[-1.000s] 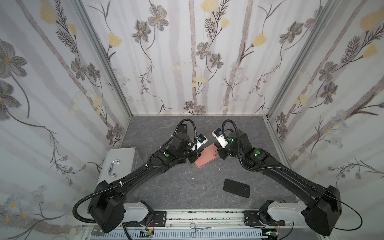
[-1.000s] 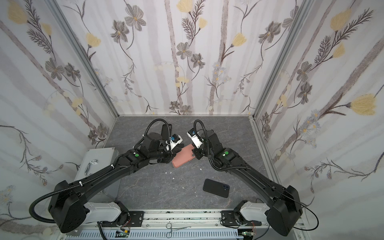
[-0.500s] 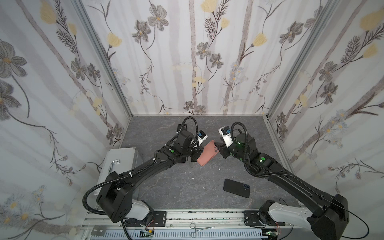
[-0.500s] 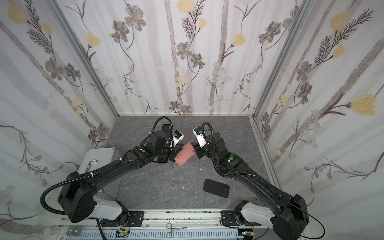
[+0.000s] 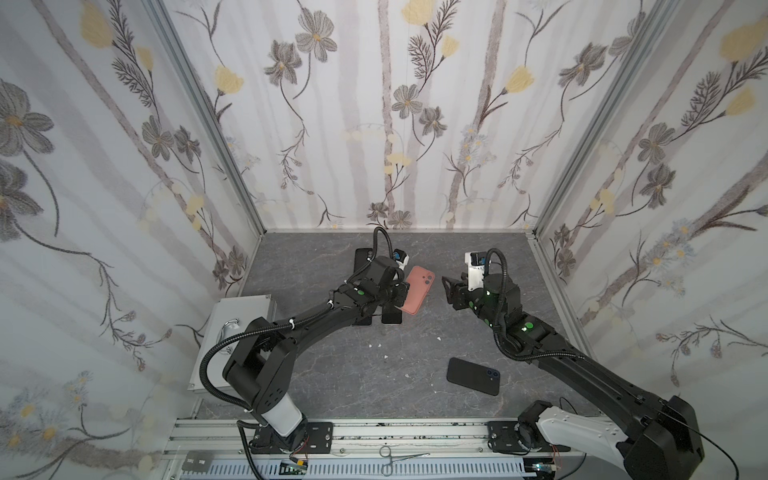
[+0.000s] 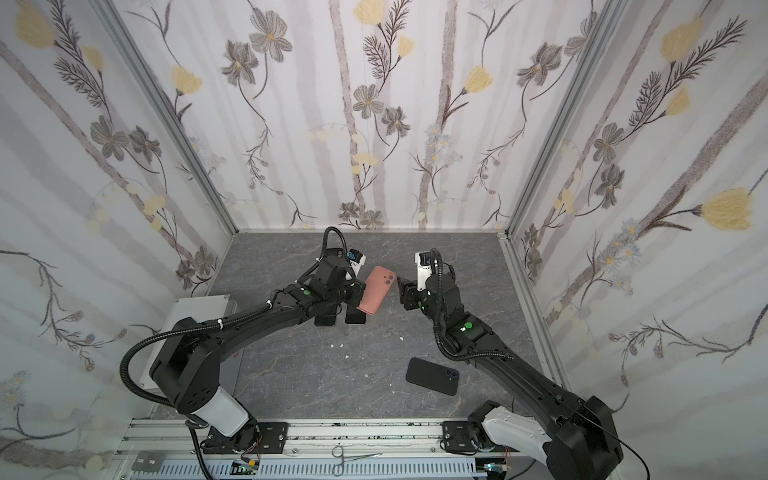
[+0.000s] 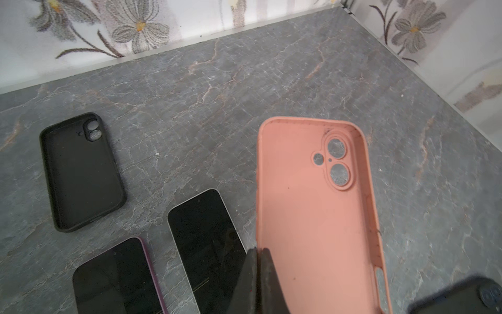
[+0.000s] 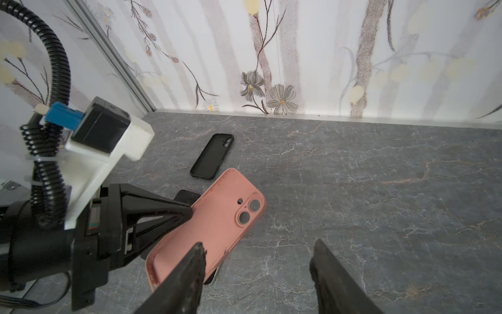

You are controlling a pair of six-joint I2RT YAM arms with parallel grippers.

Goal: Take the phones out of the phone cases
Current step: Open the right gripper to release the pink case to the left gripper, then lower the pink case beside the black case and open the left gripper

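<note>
While my left jaws pinch the empty pink case (image 5: 417,291) above the desk (image 5: 353,386), the black phone (image 5: 473,376) lies out of it.

In both top views the case hangs tilted over the desk's middle, my right jaws stand parted and empty near it, and the phone rests back-up toward the front, well apart from the case. My left wrist view shows those jaws closed on the case's long rim, its hollow inside facing the camera; a black case (image 7: 81,174), a white-edged phone (image 7: 206,244) and a purple-edged phone (image 7: 116,277) lie on the desk. My right wrist view shows my right jaws wide, nothing between them.
</note>
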